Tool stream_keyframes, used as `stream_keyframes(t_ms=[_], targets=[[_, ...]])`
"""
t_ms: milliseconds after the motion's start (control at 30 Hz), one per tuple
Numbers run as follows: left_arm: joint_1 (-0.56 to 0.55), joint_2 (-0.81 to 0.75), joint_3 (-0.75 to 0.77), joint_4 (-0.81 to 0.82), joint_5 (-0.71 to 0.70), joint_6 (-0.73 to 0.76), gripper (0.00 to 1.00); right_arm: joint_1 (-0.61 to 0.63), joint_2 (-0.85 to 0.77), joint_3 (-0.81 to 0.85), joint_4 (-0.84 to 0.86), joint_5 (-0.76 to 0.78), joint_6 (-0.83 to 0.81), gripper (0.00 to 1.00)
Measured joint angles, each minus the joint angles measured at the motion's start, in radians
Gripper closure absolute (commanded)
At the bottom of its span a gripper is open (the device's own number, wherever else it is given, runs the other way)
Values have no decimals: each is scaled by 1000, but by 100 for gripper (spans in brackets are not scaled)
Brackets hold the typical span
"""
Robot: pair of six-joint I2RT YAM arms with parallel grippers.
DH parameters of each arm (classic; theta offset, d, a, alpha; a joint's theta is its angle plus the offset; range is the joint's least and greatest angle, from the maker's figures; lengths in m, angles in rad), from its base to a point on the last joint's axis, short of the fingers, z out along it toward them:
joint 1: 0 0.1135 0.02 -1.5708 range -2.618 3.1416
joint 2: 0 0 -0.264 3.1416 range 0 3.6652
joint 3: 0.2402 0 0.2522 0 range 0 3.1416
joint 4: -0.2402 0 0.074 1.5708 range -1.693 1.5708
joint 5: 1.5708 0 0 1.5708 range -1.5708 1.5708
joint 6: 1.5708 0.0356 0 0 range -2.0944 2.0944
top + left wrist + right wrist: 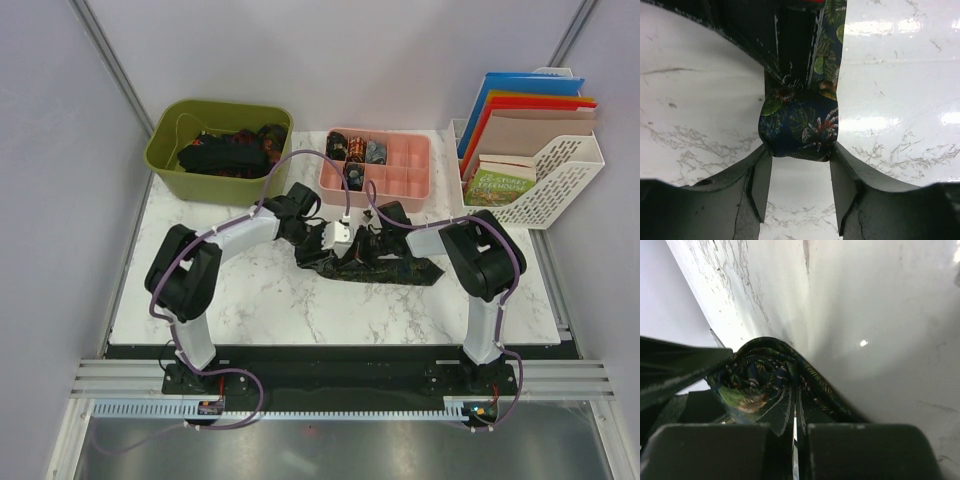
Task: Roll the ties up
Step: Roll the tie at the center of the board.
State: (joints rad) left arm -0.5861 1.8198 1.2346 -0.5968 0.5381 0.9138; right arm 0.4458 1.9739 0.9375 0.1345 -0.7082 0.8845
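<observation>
One dark leaf-patterned tie [385, 268] lies mostly flat and lengthwise on the marble table [250, 310], its left end gathered at my two grippers and its tail reaching right, past my right gripper. My left gripper [342, 237] holds a folded, bulging end of the tie [800, 120] across its width, squeezed between the very fingertips [765, 165]; my left gripper [800, 156] stands half wide. My right gripper [385, 222] is shut on the tie's layered edges, with a coiled part of the tie [760, 377] just ahead of my right gripper [796, 422]. Rolled ties [355, 150] sit in a pink tray [405, 180].
A green bin [165, 150] at the back left holds several loose ties. A white file rack [570, 170] with folders and a book stands at the back right. Purple cables run along both arms.
</observation>
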Motion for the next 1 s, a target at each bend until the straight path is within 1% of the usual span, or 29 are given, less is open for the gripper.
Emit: stream_keyframes(t_ms=[467, 833, 1000], targets=[[-85, 105, 124, -45, -42, -74, 47, -3, 0, 0, 0, -3, -3, 100], [-121, 143, 159, -74, -100, -118, 54, -10, 0, -37, 79, -22, 28, 100], [-142, 179, 217, -130, -147, -142, 59, -12, 0, -52, 108, -27, 53, 100]])
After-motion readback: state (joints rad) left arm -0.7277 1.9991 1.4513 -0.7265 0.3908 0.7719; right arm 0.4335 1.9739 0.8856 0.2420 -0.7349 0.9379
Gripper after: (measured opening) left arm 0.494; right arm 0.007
